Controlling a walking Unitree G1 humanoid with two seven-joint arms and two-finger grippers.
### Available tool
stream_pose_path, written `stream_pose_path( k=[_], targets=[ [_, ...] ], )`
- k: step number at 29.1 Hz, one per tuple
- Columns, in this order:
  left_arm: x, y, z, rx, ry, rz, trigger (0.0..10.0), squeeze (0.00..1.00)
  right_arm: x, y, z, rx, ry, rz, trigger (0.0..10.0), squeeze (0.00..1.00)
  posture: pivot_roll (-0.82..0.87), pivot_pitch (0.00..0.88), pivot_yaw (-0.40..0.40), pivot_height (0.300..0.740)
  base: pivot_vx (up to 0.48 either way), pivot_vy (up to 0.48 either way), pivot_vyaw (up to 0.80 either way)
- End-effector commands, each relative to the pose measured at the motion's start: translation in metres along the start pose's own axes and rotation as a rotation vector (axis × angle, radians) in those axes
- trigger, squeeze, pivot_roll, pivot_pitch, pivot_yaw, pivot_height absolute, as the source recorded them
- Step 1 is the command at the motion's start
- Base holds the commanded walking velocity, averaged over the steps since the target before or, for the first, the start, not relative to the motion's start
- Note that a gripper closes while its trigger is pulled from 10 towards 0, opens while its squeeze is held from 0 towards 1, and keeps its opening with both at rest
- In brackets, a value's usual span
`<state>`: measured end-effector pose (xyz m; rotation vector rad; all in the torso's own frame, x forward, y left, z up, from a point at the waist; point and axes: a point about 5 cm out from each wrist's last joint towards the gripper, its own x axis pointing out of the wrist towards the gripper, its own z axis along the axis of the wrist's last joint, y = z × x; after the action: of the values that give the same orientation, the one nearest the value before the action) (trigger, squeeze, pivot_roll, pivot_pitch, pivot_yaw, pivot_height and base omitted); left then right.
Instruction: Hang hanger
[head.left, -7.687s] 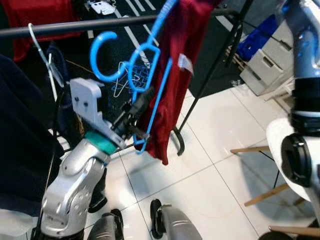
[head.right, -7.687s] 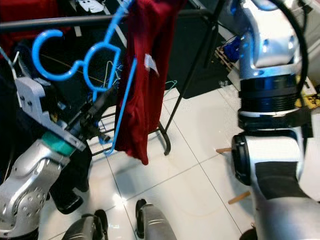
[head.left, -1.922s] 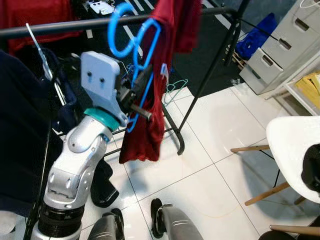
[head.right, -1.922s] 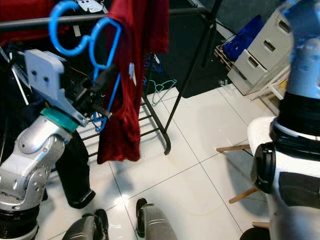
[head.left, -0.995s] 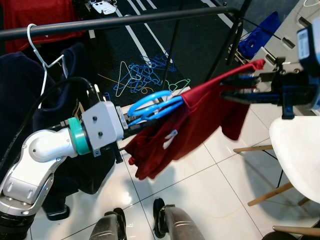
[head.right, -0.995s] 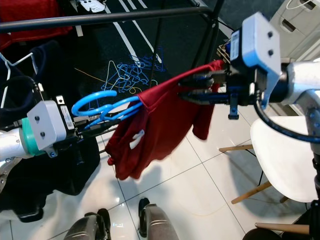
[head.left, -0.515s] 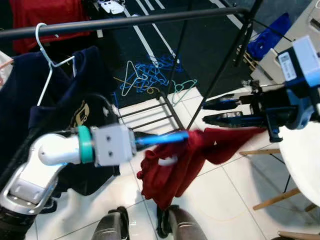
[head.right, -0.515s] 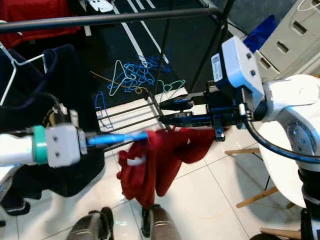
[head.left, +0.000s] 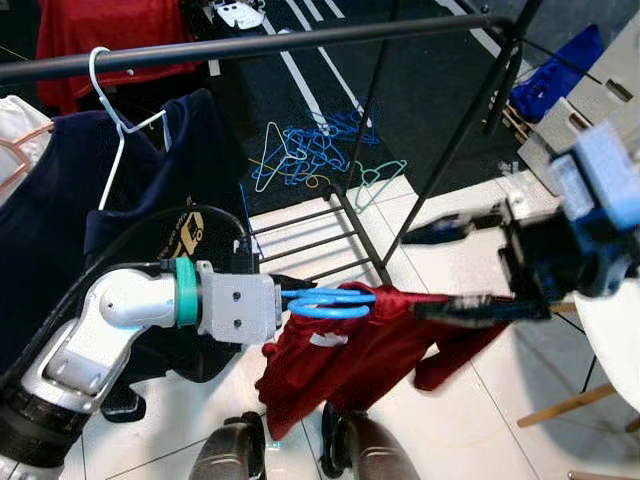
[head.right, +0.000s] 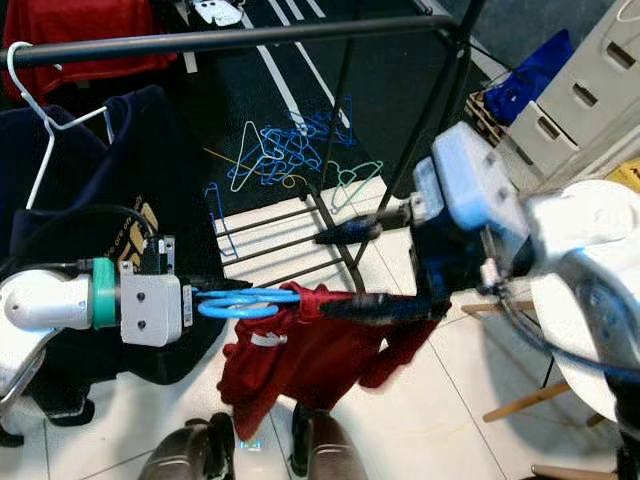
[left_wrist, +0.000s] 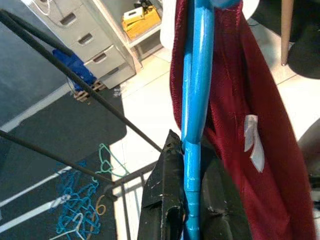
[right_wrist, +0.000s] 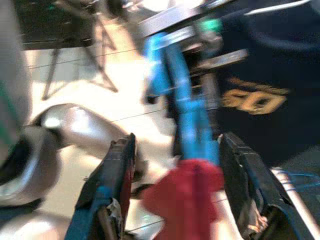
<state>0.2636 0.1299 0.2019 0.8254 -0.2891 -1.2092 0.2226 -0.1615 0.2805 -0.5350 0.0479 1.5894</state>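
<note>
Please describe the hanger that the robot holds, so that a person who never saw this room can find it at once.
Start at the long black clothes rail and look down below it. The left hand is shut on a bright blue plastic hanger, held roughly level, with a dark red shirt drooping from it. The white wire hanger with the navy garment hangs on the rail.

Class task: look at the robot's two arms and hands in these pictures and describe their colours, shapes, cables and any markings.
The left arm is silver and rounded, with a teal ring at the wrist, a boxy pale-grey block with two dark holes, and a black cable looping over it. The right hand has two long black fingers on a similar pale block; its arm is silver-white with a black cable.
</note>
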Motion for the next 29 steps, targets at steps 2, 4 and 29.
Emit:
stream_pose_path(
  k=[2,4,29],
  targets=[
    [0.004,-0.002,0.002,-0.015,-0.052,-0.017,10.0,0.0,0.008,0.012,-0.011,-0.009,0.085,0.037,10.0,0.0,-0.15,0.146,0.006,0.74,0.0,0.0,0.0],
    [0.004,-0.001,0.002,-0.014,-0.057,-0.019,10.0,0.0,0.009,0.012,-0.017,-0.016,0.115,0.023,10.0,0.0,-0.16,0.146,0.01,0.74,0.0,0.0,0.0],
    [0.002,0.001,0.008,-0.011,-0.093,-0.029,10.0,0.0,0.017,-0.023,-0.035,-0.209,0.177,-0.186,10.0,0.0,-0.14,0.142,0.018,0.74,0.0,0.0,0.0]
  ],
)
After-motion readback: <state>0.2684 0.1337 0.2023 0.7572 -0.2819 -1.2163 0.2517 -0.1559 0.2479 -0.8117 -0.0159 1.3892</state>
